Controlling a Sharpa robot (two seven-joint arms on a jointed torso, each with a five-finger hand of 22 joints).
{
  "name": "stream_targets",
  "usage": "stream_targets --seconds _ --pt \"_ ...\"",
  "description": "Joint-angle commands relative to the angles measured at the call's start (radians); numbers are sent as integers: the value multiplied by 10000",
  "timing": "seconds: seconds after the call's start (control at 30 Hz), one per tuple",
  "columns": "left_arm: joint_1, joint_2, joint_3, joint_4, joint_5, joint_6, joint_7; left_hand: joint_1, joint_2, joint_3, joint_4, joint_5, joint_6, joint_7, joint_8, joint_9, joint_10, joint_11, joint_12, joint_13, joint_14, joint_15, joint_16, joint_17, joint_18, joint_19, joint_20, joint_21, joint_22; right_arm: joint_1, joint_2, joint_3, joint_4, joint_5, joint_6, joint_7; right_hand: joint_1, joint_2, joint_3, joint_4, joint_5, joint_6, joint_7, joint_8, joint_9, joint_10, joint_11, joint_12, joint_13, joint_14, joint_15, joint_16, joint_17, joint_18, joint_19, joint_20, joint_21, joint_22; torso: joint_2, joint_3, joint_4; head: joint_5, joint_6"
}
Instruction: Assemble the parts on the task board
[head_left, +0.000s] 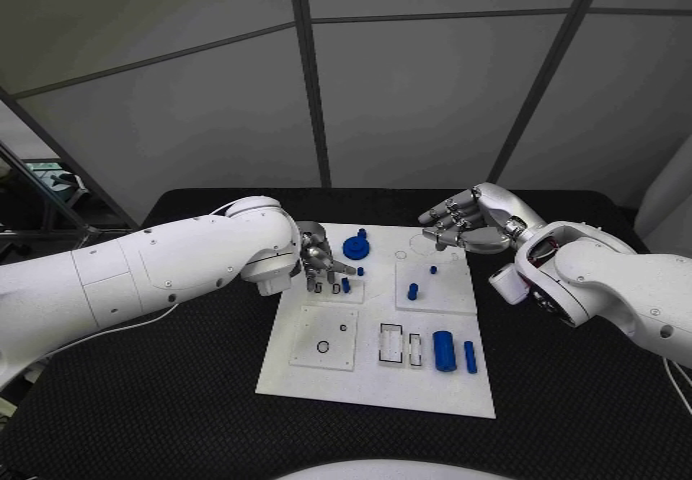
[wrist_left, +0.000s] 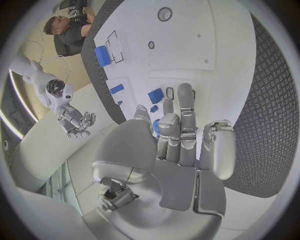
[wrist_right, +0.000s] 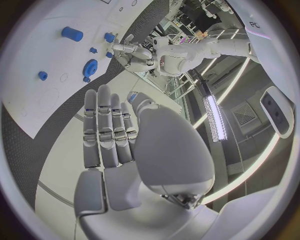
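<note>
The white task board (head_left: 364, 385) lies in the middle of the table. My left hand (head_left: 320, 262) hovers over its far left part, fingers stretched out toward two small blue parts (head_left: 339, 287). In the left wrist view those fingers (wrist_left: 179, 125) hold nothing I can see, just short of a blue block (wrist_left: 155, 95). A blue gear (head_left: 356, 245) sits just beyond that hand. My right hand (head_left: 459, 220) hangs above the board's far right corner with nothing in it; its fingers (wrist_right: 106, 130) are straight. A blue cylinder (head_left: 444, 352) and a thin blue pin (head_left: 470, 356) lie near the front right.
A blue peg (head_left: 413, 291) and two tiny blue studs (head_left: 433, 268) stand mid-board. Rectangular slots (head_left: 392, 342) and a round hole (head_left: 323, 347) open in the board's front half. Black ribbed matting (head_left: 173, 400) surrounds the board. The right wrist view shows the gear (wrist_right: 90, 67) and my left hand (wrist_right: 131, 52).
</note>
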Motion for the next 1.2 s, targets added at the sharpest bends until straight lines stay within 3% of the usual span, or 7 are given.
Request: stream_targets --seconds 0.03,0.9,1.2 --pt "38 96 -15 -102 -122 491 -197 26 77 -66 7 -35 -82 -14 65 43 4 -87 37 8 43 -40 -29 17 -34 161 18 50 612 20 20 9 -9 -79 17 -38 -76 -7 9 -12 67 41 24 -46 7 77 -8 -32 -9 61 0 -35 -16 22 89 3 -29 -9 8 -5 -2 -1 -14" --pt "86 479 -50 -337 -119 815 -175 449 107 -56 -89 -14 -289 -37 389 519 -40 -105 77 13 68 -51 -115 117 -24 131 8 24 586 20 104 9 -87 -124 49 -83 -112 -6 14 -5 124 27 31 -61 5 77 0 -60 -48 69 9 -97 -25 20 88 10 -61 -25 9 -10 7 -9 -91" --pt "91 524 -52 -403 -118 841 -169 885 311 150 -231 8 -424 -44 526 777 -61 -114 85 0 85 -57 -173 183 -19 117 1 7 575 20 118 9 -110 -124 37 -84 -112 -4 23 -12 154 21 33 -67 5 73 3 -75 -68 70 12 -129 -30 21 86 13 -76 -33 10 -12 3 -8 -122"
